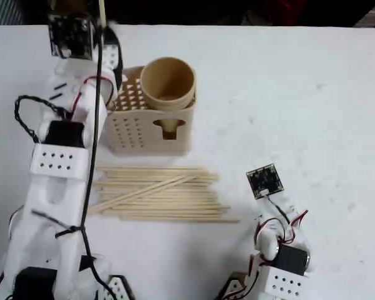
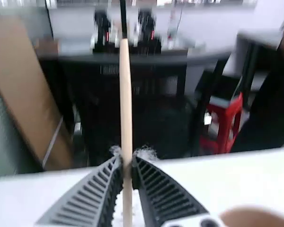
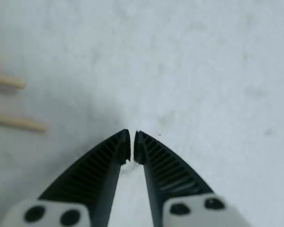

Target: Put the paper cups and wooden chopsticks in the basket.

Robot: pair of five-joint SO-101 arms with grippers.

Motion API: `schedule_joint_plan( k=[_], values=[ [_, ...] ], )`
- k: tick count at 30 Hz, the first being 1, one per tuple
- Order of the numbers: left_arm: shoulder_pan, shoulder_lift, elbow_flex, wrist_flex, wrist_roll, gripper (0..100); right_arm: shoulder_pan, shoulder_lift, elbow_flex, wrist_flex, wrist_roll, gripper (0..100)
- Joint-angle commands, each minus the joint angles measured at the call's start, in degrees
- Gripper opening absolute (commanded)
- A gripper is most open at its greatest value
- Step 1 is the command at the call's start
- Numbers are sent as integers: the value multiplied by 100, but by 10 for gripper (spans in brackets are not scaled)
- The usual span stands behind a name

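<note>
A white perforated basket [image 1: 132, 132] stands at the back left of the table, with stacked paper cups [image 1: 167, 81] inside it. Several wooden chopsticks [image 1: 159, 194] lie in a pile in front of the basket. My left gripper [image 2: 127, 165] is shut on one chopstick [image 2: 125, 94], which stands upright between the jaws; from above, this chopstick [image 1: 102, 12] is just left of the basket's back corner. My right gripper [image 3: 131, 146] is shut with nothing in it, low over bare table to the right of the pile, whose chopstick ends [image 3: 19, 123] are close by.
The left arm [image 1: 62, 162] stretches along the basket's left side, over the pile's left end. The right arm [image 1: 272, 250] sits at the front right. Open white table lies to the right and behind.
</note>
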Motion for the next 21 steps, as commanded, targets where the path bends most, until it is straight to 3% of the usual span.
schedule_joint_plan(
  k=[1,5,13,19,21],
  values=[
    [-198,-681,563,-158,79,44,22,-57,53,31,44,33],
    [-224,-1393,923,229,62,116,22,-57,53,31,44,33],
    [-215,-2589,923,1582,53,87,22,-57,53,31,44,33],
    [-171,-3389,677,3842,35,87,22,-57,53,31,44,33],
    [-75,-3468,510,4615,-396,87,22,-57,53,31,44,33]
  ],
)
